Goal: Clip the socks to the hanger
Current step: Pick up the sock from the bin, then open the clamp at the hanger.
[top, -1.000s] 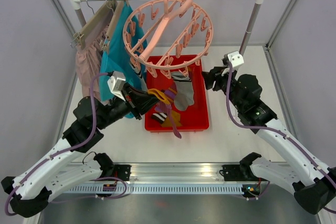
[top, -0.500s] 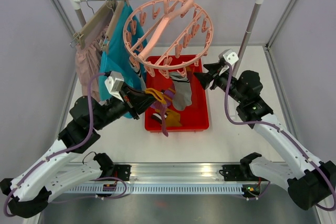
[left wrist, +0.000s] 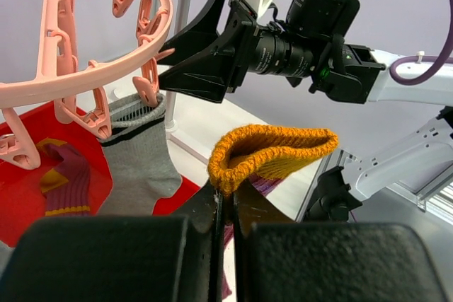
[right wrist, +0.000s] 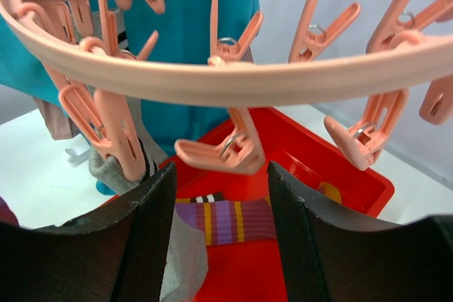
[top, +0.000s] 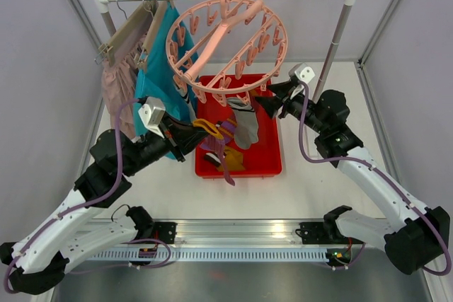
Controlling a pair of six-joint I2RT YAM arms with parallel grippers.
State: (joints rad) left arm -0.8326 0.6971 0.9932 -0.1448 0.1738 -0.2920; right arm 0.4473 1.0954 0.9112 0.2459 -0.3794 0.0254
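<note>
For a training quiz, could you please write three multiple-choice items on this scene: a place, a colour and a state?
1. The grey sock is: A in the tray; B clipped to the hanger; C on the table.
2. The sock cuff held by the left gripper is: A mustard yellow; B grey; C black.
3. The right gripper's jaws are: A shut on a sock; B shut on the rail; C open.
Key: B, a clip pinches its top; A, the yellow cuff shows above the jaws; C, a gap separates them.
</note>
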